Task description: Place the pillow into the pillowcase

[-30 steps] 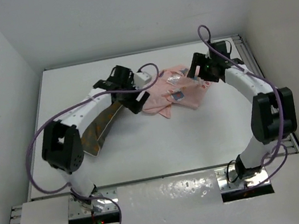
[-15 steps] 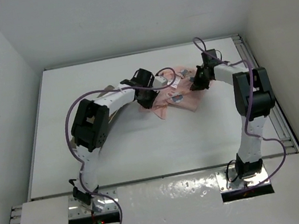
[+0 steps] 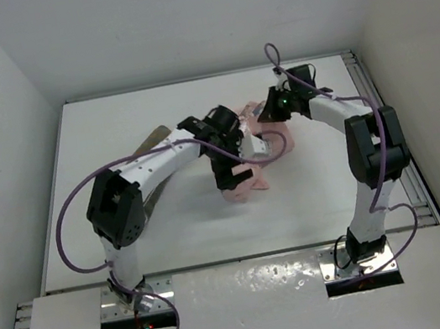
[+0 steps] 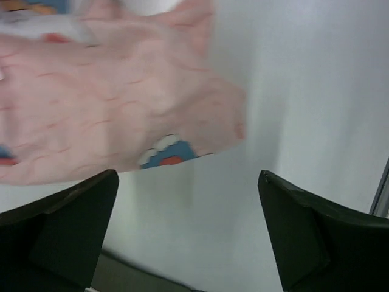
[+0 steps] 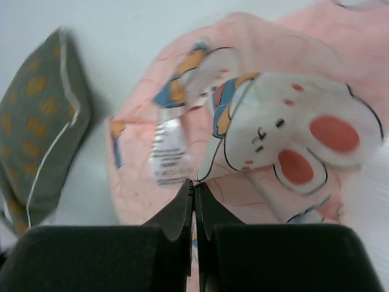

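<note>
Pinching the pillowcase, right pincer; pillow half-hidden.

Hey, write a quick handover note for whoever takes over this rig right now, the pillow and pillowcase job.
The left end effector is open and empty, hovering by the pillowcase.
The right end effector is shut, seemingly pinching pillowcase cloth near its label.
The pillow lies on the table beside the pillowcase, wholly outside it.
Done: one side gripped.
To do: open the pillowcase and slide the pillow in.
</note>
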Motion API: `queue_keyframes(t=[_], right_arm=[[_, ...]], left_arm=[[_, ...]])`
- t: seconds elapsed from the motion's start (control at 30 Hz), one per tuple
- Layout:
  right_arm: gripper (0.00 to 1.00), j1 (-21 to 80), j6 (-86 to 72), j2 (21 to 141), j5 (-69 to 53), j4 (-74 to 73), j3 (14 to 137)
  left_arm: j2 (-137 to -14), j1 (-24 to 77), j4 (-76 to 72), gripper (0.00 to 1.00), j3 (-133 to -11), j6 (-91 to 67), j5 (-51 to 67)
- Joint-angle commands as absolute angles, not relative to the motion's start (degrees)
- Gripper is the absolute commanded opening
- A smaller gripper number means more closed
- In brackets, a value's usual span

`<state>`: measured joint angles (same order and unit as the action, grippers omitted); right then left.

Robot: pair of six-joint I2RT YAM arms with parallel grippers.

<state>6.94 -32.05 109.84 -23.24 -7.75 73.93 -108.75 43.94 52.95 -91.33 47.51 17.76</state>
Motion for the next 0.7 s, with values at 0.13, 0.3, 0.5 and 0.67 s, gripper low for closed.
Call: queue_keyframes(t=[0.13, 0.3, 0.5, 0.67], right_arm=[[0.0, 11.87, -21.09, 103.19, -33.12, -8.17, 68.56], [0.0, 12.21, -21.8, 100.64, -33.75, -8.0, 66.01], [0.0, 12.83, -22.59, 97.74, -31.56, -7.91, 63.37], [0.0, 13.09, -23.64, 97.29, -30.85, -7.47, 62.14]], left_arm=[[-109.42, 30.06, 32.01, 0.88, -98.09, 22.51, 18.24], [-116.36, 30.67, 28.03, 0.65, -100.63, 24.43, 8.86], [-119.88, 29.71, 31.54, 0.74, -102.31, 25.84, 24.49], [-120.23, 30.23, 26.03, 0.69, -98.88, 26.29, 22.78]])
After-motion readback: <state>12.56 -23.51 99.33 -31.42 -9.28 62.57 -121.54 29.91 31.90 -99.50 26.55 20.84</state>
